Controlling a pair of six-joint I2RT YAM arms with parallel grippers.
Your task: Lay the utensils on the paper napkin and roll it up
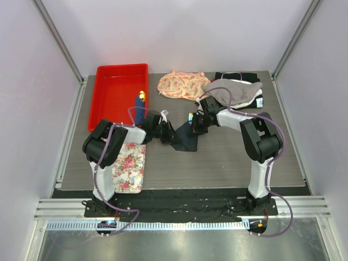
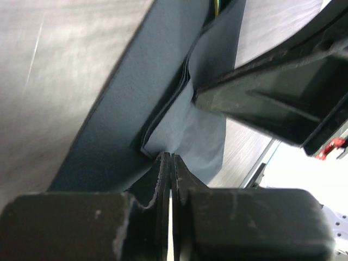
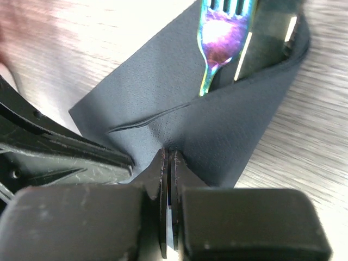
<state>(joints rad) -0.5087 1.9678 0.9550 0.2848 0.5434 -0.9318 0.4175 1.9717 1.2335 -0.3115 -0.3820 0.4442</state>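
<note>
Found right gripper (image 3: pixel 169 157) clamped shut on the near fold of the napkin (image 3: pixel 179 92). Found left gripper (image 2: pixel 170 160) pinched likewise on the napkin's edge, just left of the right one. Saw fork (image 3: pixel 220 32), rainbow-sheened, handle tucked under the fold, head showing beyond it. Located napkin mid-way across the table (image 1: pixel 228 163), right of the floral tray (image 1: pixel 129 168), nearer than the red bin (image 1: pixel 109 92).

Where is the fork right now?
The fork is tucked inside the folded napkin, mid-table, right of the red tray. The right wrist view shows its shiny tines poking out at the top centre.
</note>
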